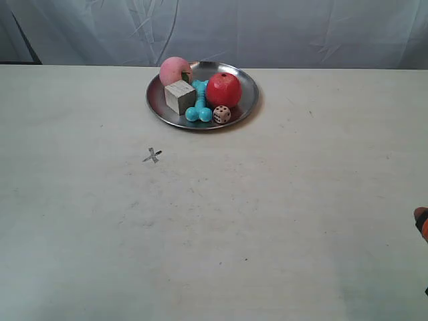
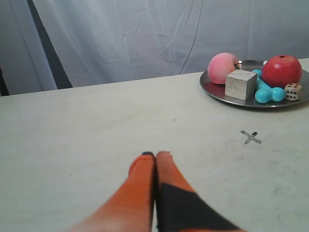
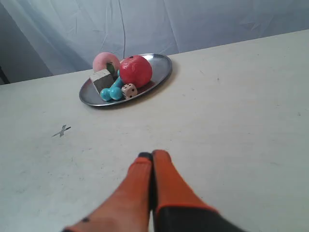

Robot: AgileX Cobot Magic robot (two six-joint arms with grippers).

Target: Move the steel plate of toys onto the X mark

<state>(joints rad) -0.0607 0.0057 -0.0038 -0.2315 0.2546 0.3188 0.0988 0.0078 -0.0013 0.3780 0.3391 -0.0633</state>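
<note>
In the exterior view, the steel plate [image 1: 249, 100] is sitting toward the table's [image 1: 287, 221] far side, carrying all the toys [image 1: 200, 100]. The X mark [image 1: 152, 156] is lying bare at about seven o'clock from the plate, near it but apart.

In the left wrist view, the left gripper [image 2: 155, 155] is pointing across the table with its jaws pressed together on nothing. The X mark [image 2: 250, 137] is lying nearer to it than the plate [image 2: 217, 92].

In the right wrist view, the right gripper [image 3: 151, 155] is likewise clenched and empty, well short of the plate [image 3: 163, 62].

The jaws need opening first. Then pinching the rim and keeping the plate level while drawing it slowly toward seven o'clock should stop the pink ball [image 1: 175, 70] and red ball [image 1: 223, 89] from rolling out.
</note>
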